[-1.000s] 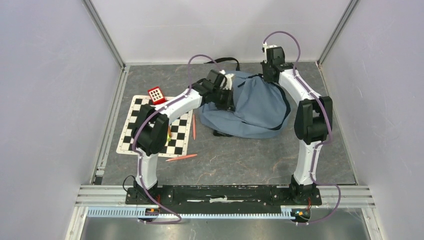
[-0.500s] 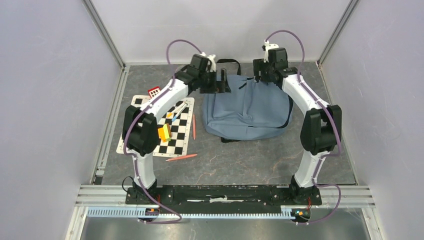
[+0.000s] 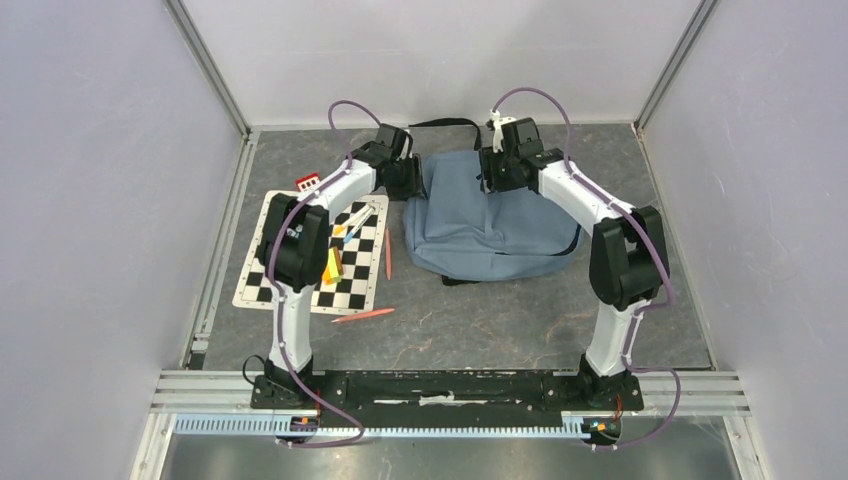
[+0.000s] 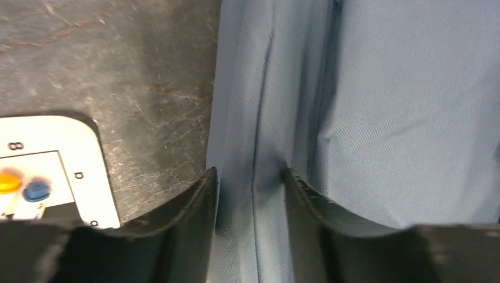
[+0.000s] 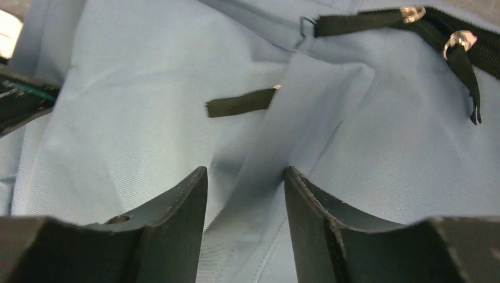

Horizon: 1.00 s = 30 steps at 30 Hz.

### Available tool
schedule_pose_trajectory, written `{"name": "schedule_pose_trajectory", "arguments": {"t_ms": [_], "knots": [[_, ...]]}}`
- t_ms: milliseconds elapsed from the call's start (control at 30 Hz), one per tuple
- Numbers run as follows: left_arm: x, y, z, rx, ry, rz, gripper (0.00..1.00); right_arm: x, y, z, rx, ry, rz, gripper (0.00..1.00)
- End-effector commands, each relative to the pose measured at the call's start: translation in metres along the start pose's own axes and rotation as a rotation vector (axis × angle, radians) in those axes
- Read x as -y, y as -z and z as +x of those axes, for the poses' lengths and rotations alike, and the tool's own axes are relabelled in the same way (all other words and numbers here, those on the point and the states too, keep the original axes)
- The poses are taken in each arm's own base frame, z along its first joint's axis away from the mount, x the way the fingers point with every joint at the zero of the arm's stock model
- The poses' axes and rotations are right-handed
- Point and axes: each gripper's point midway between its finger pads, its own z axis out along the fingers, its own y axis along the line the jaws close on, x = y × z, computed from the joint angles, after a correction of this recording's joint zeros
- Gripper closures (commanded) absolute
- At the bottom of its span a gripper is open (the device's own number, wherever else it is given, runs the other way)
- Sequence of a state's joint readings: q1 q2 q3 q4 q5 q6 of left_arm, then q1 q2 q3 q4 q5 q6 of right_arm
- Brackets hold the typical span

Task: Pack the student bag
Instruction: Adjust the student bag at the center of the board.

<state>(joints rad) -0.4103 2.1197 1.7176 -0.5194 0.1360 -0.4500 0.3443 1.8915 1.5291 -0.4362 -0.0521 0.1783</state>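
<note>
A: what step rn?
B: grabbing the bag (image 3: pixel 500 220), lying flat at the table's (image 3: pixel 480 310) back. left gripper (image 4: pixel 250 174) & right gripper (image 5: pixel 244 171) are straddling its folds, fingers (image 4: pixel 188 206) spread, not pinching. next imo: closing, then shifting the bag

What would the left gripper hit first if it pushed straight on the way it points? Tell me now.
The student bag. The left gripper points down at its blue-grey fabric, jaws apart either side of a seam fold; that fold would likely be met first, though depth is unclear.
</note>
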Motion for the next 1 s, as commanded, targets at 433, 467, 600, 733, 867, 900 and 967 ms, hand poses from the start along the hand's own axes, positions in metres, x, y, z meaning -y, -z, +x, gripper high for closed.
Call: {"name": "schedule_pose_trajectory", "arguments": {"t_ms": [433, 467, 600, 733, 867, 900, 967], "knots": [[0.101, 0.07, 0.124, -0.078, -0.326, 0.469, 0.98, 0.001, -0.033, -0.082, 0.165, 0.275, -0.04, 1.0], [0.112, 0.079, 0.131, -0.079, -0.363, 0.515, 0.95, -0.009, -0.035, -0.09, 0.191, 0.308, -0.09, 1.0], [0.137, 0.094, 0.151, -0.12, -0.416, 0.598, 0.72, -0.039, -0.041, -0.109, 0.269, 0.375, -0.251, 0.95], [0.145, 0.104, 0.138, -0.089, -0.411, 0.59, 0.41, -0.053, -0.032, -0.109, 0.295, 0.403, -0.307, 0.75], [0.145, 0.12, 0.104, 0.028, -0.384, 0.535, 0.23, -0.037, -0.012, -0.103, 0.295, 0.389, -0.21, 0.47], [0.143, 0.123, 0.095, 0.051, -0.358, 0.521, 0.21, -0.03, -0.005, -0.103, 0.296, 0.369, -0.167, 0.4], [0.133, 0.124, 0.074, 0.097, -0.288, 0.45, 0.18, -0.018, 0.01, -0.102, 0.299, 0.318, -0.093, 0.31]]}}
